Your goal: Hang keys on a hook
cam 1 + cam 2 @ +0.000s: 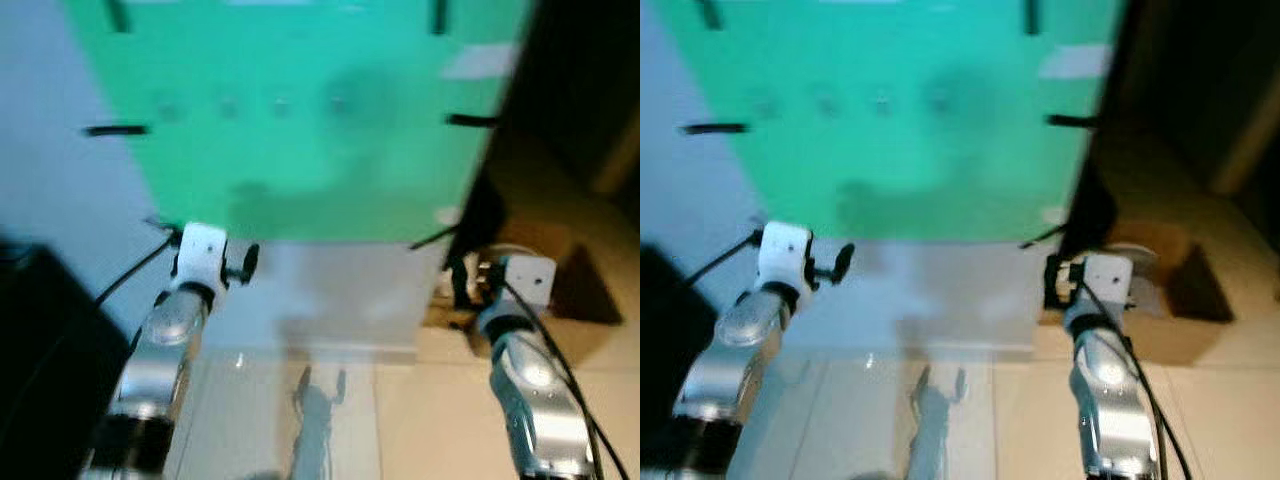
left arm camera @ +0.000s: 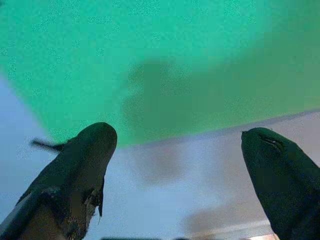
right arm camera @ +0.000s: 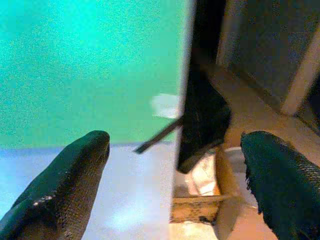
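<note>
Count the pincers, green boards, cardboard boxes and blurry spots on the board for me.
Pincers: 2, the left pincer and the right pincer, both open
Green board: 1
Cardboard box: 1
Blurred spots in a row on the board, possibly hooks: 4
Total: 8

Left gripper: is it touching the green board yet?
Apart. In the left wrist view the left gripper has its jaws spread wide, with the green board and pale wall visible well beyond them, nothing between.
</note>
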Robot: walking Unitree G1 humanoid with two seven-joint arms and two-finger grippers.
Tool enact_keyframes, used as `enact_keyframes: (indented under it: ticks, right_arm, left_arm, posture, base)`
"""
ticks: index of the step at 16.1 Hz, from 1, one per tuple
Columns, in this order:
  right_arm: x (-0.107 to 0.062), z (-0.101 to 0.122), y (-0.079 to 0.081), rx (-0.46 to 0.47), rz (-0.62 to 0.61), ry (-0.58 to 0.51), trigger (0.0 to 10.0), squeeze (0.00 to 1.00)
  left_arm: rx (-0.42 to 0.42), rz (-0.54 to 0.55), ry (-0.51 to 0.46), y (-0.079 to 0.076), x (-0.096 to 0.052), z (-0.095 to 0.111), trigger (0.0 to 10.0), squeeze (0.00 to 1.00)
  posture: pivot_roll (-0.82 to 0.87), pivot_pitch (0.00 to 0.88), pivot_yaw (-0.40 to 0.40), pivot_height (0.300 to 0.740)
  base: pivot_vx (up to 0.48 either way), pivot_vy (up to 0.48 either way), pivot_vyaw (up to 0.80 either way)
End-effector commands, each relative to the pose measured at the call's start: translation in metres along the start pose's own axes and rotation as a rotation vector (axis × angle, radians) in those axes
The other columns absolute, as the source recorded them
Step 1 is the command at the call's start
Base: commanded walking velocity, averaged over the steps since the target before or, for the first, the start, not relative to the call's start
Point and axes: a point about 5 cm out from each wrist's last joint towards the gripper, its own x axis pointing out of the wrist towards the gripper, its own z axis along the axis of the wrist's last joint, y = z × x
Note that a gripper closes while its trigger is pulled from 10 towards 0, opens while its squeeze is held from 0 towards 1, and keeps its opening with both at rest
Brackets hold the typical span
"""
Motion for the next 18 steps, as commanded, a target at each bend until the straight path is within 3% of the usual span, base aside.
enact_keyframes:
  ticks: [1,3,5,6,7,13,15,18]
  right_arm:
    - [0.001,0.002,0.006,0.025,0.012,-0.006,10.0,1.0]
    - [0.001,0.002,0.008,0.067,0.02,0.007,10.0,1.0]
    - [0.003,0.005,0.008,0.05,0.023,-0.011,10.0,1.0]
    - [0.003,0.007,0.008,0.045,0.026,-0.022,10.0,1.0]
    - [0.004,0.007,0.009,0.043,0.037,-0.028,10.0,1.0]
    - [0.006,0.005,0.018,-0.033,0.053,0.0,10.0,1.0]
    - [0.006,0.004,0.016,-0.117,0.039,-0.004,10.0,1.0]
    - [0.005,-0.001,0.015,-0.063,0.054,0.025,10.0,1.0]
  left_arm:
    - [0.0,0.039,0.018,0.007,-0.002,-0.003,10.0,1.0]
    - [-0.01,0.12,-0.048,0.014,-0.001,0.004,10.0,1.0]
    - [0.069,0.064,-0.043,0.01,-0.001,0.006,10.0,1.0]
    - [0.069,0.055,-0.052,0.008,-0.002,0.007,10.0,0.46]
    - [0.072,0.047,-0.071,0.006,-0.004,0.009,10.0,0.0]
    - [0.053,0.002,-0.097,0.005,-0.004,0.011,10.0,0.0]
    - [0.053,-0.002,-0.094,0.004,-0.005,0.009,10.0,0.0]
    - [0.046,-0.016,-0.092,0.003,-0.008,0.005,10.0,0.0]
  posture:
    - [-0.05,0.0,0.039,0.74]
    - [-0.05,0.0,0.04,0.74]
    - [-0.05,0.0,0.038,0.74]
    - [-0.05,0.0,0.038,0.74]
    - [-0.05,0.0,0.037,0.74]
    - [-0.05,0.0,0.038,0.74]
    - [-0.05,0.0,0.038,0.74]
    - [-0.05,0.0,0.035,0.74]
  base:
    - [0.0,0.0,0.8]
    - [0.0,0.0,0.8]
    - [0.0,0.0,0.8]
    - [0.0,0.0,0.8]
    - [0.0,0.0,0.8]
    - [0.043,0.0,0.15]
    - [0.27,0.0,0.0]
    - [0.294,0.0,0.0]
